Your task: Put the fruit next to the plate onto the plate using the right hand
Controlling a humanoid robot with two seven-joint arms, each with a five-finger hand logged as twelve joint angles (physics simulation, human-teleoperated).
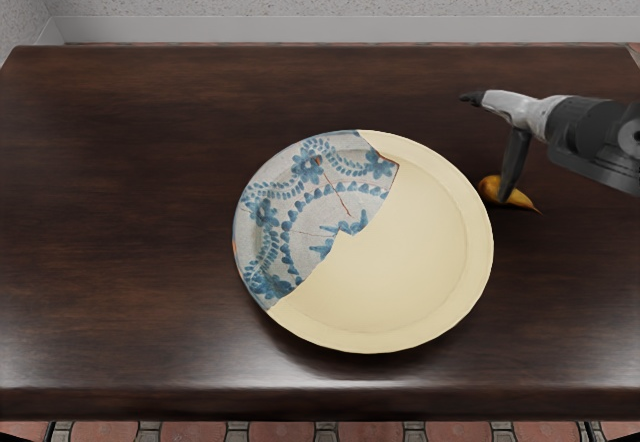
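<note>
A round plate, part cream and part blue-patterned white, lies at the middle of the dark table. Just off its right rim sits a small orange fruit, resting on the table and partly hidden by a finger. My right hand reaches in from the right edge and hovers over the fruit. One dark finger points down in front of the fruit, another stretches out to the left. The fingers are spread and hold nothing. Whether the lower fingertip touches the fruit I cannot tell.
The dark wooden table runs from a grey wall at the back to its front edge near the bottom of the picture. Tiled floor shows below that edge.
</note>
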